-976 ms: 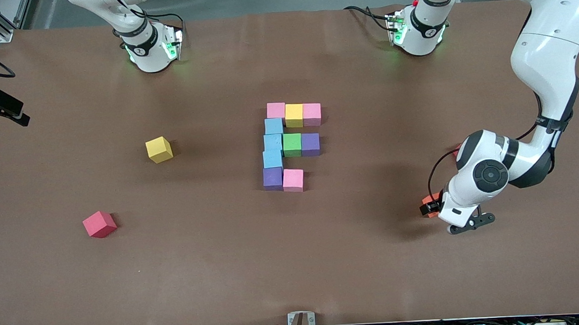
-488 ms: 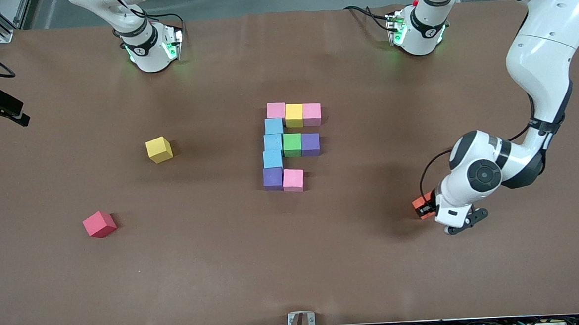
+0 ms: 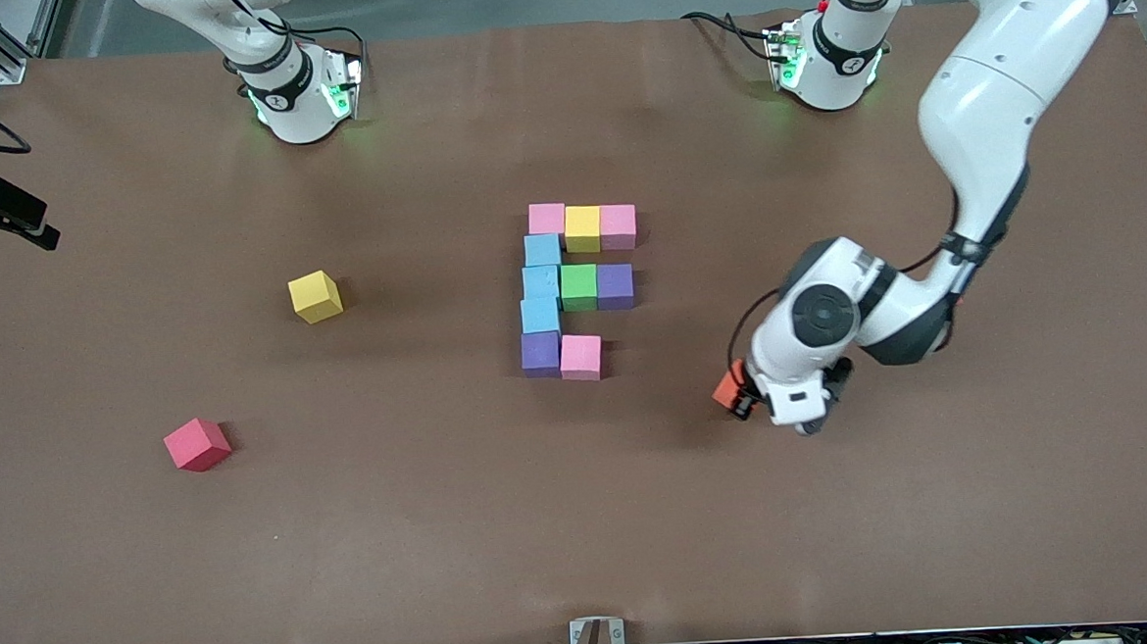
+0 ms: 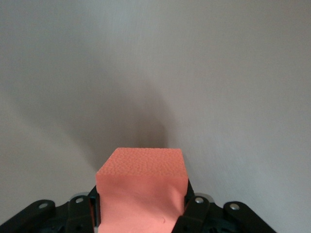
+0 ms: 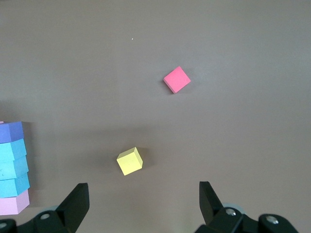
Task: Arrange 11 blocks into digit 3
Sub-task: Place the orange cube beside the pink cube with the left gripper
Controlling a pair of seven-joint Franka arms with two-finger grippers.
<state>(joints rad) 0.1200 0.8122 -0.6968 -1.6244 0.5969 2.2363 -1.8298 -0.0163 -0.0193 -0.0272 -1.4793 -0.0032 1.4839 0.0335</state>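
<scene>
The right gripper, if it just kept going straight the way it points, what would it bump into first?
Probably the bare table. The right gripper, fingers open, points down at brown surface; the yellow block lies close to its line and the red block farther off, though depth is hard to judge.

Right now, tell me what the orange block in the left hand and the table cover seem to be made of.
Orange block: probably foam, matte; its top looks finely pebbled, and its side dents where the left hand squeezes it.
Table cover: perhaps brown paper or thin matting, matte; flat and even in colour, without glare. The look leaves it open.
</scene>
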